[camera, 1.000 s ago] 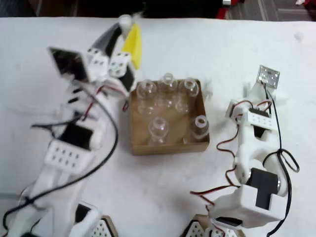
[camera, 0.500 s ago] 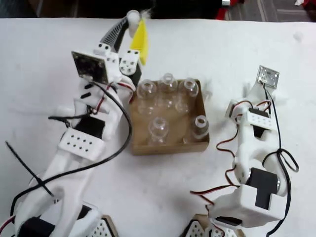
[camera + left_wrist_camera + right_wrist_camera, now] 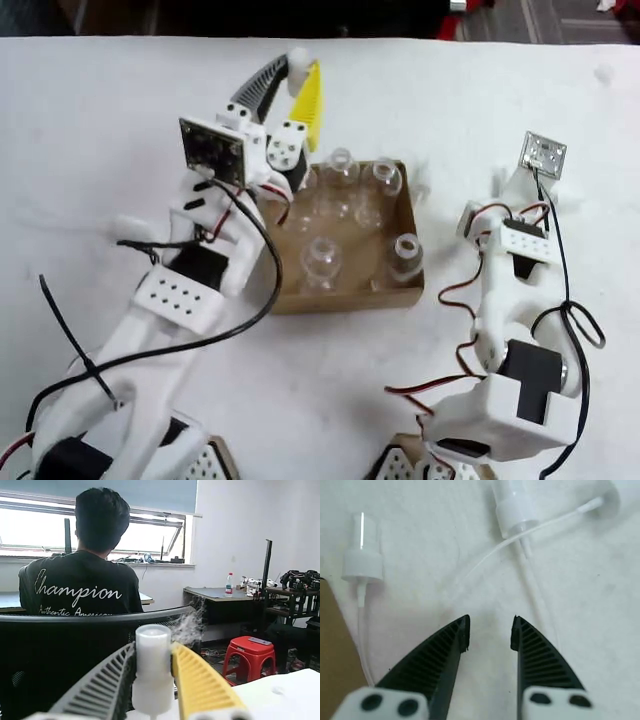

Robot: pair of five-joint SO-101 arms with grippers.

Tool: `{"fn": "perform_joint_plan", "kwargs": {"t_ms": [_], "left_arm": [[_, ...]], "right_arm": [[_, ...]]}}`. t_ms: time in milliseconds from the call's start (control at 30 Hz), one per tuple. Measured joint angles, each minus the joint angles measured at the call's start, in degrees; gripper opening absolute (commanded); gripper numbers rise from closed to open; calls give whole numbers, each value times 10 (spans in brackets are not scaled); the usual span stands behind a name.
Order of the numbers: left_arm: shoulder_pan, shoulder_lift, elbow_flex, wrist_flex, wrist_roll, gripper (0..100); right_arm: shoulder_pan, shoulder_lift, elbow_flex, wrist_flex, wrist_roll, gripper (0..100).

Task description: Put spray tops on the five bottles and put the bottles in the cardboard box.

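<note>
A cardboard box (image 3: 340,298) sits mid-table with several clear, open-necked bottles standing in it, among them one (image 3: 340,165) at the back and one (image 3: 405,250) at the front right. My left gripper (image 3: 299,75) is raised over the box's back left corner, shut on a white spray top (image 3: 298,58). That spray top (image 3: 152,670) stands upright between the grey and yellow fingers. My right gripper (image 3: 489,630) hangs open just above the cloth. Loose spray tops (image 3: 362,555) (image 3: 515,510) lie ahead of it, their thin tubes crossing.
The right arm (image 3: 515,245) rests right of the box, with red and black cables looping beside it. The left arm's wrist covers the box's back left bottle. White cloth covers the table, whose far edge lies just behind the left gripper.
The left arm has swung to the right with the spray top, from left of the box to above its back left corner. The right arm has kept still.
</note>
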Motion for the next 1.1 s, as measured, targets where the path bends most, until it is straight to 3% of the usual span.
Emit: {"fn": "perform_joint_plan", "kwargs": {"t_ms": [1100], "left_arm": [[-16,0,109,-2,-1,23]], "right_arm": [[0,0,0,0,0,115]]}}
